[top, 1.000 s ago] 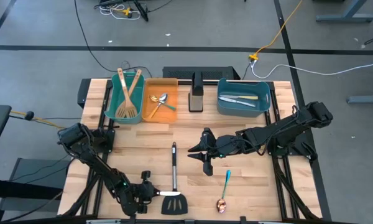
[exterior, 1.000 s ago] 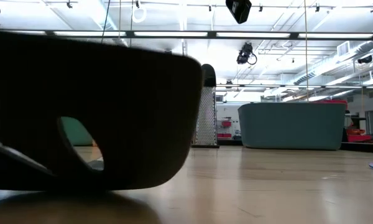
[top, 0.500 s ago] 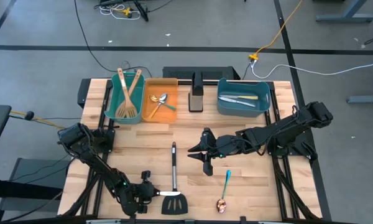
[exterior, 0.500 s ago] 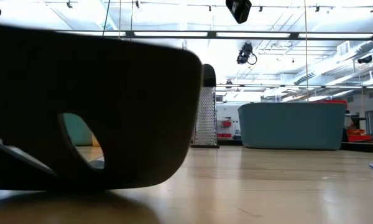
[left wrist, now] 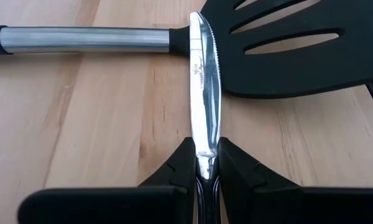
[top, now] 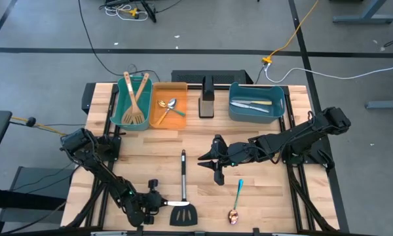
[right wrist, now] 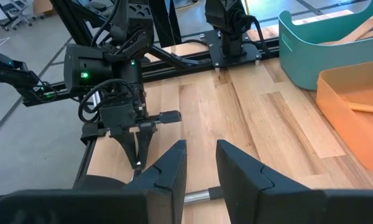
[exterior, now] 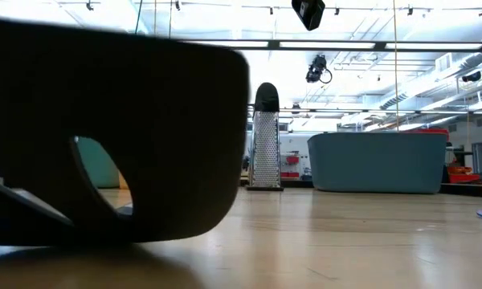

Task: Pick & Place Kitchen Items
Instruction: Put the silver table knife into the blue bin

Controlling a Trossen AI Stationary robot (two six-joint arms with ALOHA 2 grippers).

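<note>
Overhead, ceiling lights (exterior: 321, 44) brighten the wooden table (top: 262, 196).

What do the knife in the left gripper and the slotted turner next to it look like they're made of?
The knife looks like polished steel: mirror-bright, with a serrated edge. The turner has a matte black slotted head, probably plastic or nylon, and a brushed metal handle. The left gripper is shut on the knife.

Left gripper (top: 158, 204) — beside black turner (top: 183, 211).
</note>
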